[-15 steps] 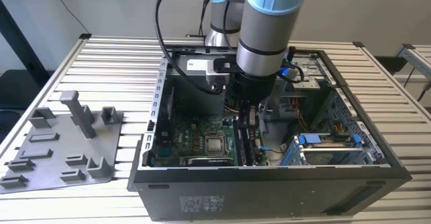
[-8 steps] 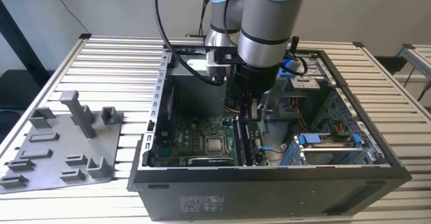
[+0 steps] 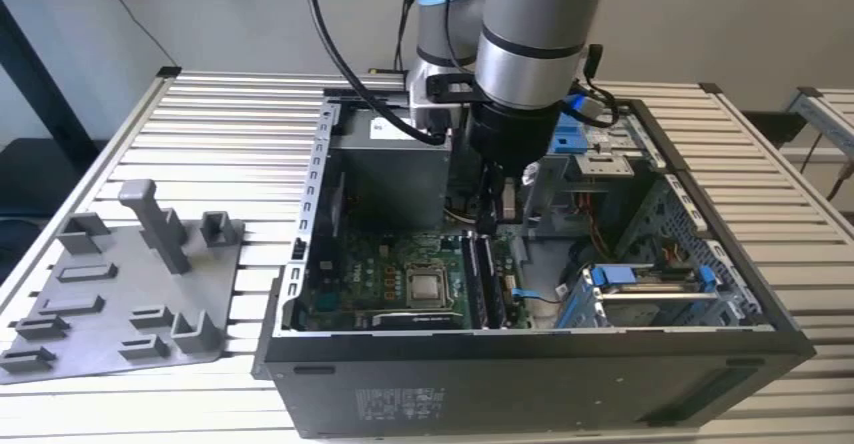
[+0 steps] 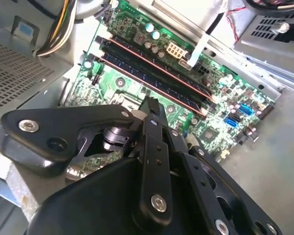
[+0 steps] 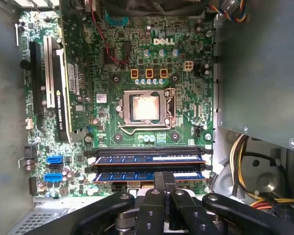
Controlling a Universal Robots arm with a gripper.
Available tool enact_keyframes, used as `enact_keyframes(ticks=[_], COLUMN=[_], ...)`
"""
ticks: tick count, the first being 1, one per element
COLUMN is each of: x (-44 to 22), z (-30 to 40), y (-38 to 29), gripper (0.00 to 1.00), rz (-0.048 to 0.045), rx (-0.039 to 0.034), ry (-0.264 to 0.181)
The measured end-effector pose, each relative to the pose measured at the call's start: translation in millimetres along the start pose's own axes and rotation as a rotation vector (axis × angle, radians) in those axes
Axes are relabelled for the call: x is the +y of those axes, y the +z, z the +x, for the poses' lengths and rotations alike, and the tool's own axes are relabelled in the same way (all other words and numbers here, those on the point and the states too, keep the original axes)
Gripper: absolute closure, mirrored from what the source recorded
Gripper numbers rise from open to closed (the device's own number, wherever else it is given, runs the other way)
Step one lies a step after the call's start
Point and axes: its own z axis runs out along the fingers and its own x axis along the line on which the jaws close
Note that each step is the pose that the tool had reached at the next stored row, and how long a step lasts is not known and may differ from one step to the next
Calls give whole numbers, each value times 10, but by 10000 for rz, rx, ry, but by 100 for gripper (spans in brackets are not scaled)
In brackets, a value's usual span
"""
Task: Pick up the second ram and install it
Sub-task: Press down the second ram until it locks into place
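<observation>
**Tool sitting over the RAM slots, second stick apparently in place**

The slatted metal worktop (image 3: 227,114) is carrying the open black computer case (image 3: 534,364), laid on its side so the green motherboard (image 5: 152,63) is facing up for top-down access. The grey arm (image 3: 534,34) is reaching straight down into it. The grey plastic fixture tray (image 3: 107,304) beside the case is standing clear of sticks. The black tool (image 5: 162,196) is hanging directly over the slot bank, fingers pressed together, pinching nothing that I can make out. The second ram, a long blue stick (image 5: 149,175), is lying in the slot nearest the tool, parallel to the look-alike first stick (image 5: 149,158); full seating I cannot judge.
</observation>
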Motion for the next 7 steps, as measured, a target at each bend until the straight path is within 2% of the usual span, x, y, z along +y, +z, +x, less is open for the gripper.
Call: enact_keyframes(ticks=[7], x=[0], z=[0], y=[0], gripper=[89], rz=[0], rx=[-5], ry=[1])
